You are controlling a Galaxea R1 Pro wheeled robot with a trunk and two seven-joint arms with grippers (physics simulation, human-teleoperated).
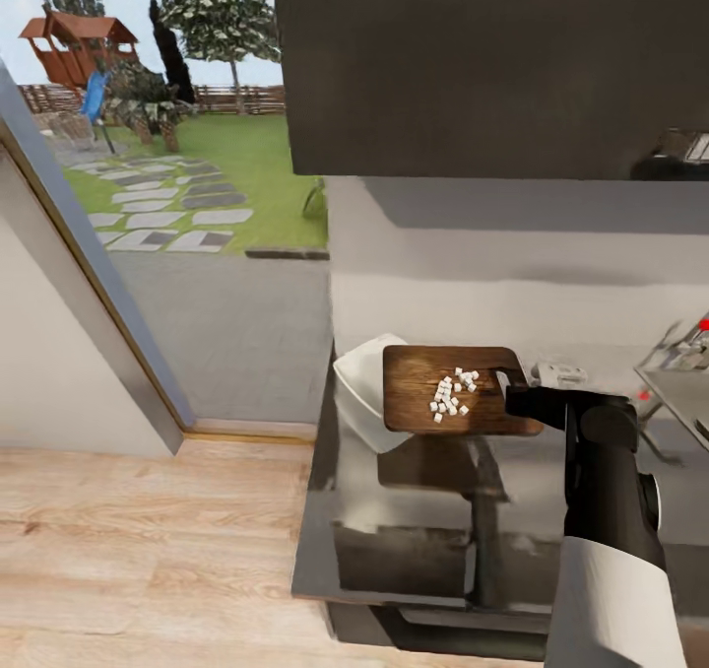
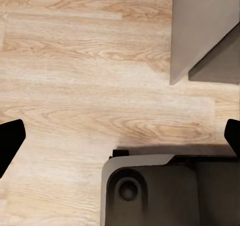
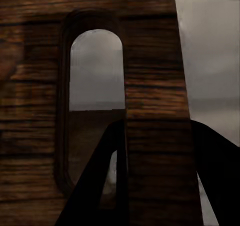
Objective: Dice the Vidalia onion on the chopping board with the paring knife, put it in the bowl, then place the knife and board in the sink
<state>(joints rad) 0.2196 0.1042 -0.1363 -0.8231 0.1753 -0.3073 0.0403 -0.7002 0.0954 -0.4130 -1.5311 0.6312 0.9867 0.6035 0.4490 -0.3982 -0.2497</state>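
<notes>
The dark-brown chopping board [image 1: 414, 407] hangs above the countertop [image 1: 414, 530] and casts a shadow on it. My right gripper [image 1: 514, 399] is shut on its handle-hole end. Several white onion cubes [image 1: 452, 393] lie in a loose heap on the board. The board's far end overlaps the white bowl [image 1: 356, 392], which sits at the counter's left edge. In the right wrist view the board [image 3: 150, 86] and its handle hole [image 3: 95, 71] are close up, with a dark finger [image 3: 92, 191] on each side of the board's edge. My left gripper [image 2: 120, 136] is open over the wood floor. I cannot make out the paring knife.
The sink's drainboard [image 1: 689, 397] and the faucet's red knob [image 1: 703, 325] are at the right edge. A dark wall cabinet [image 1: 492, 57] hangs overhead. Left of the counter are wood floor [image 1: 148, 550] and a glass door to the garden. The robot's base [image 2: 165, 191] is below the left gripper.
</notes>
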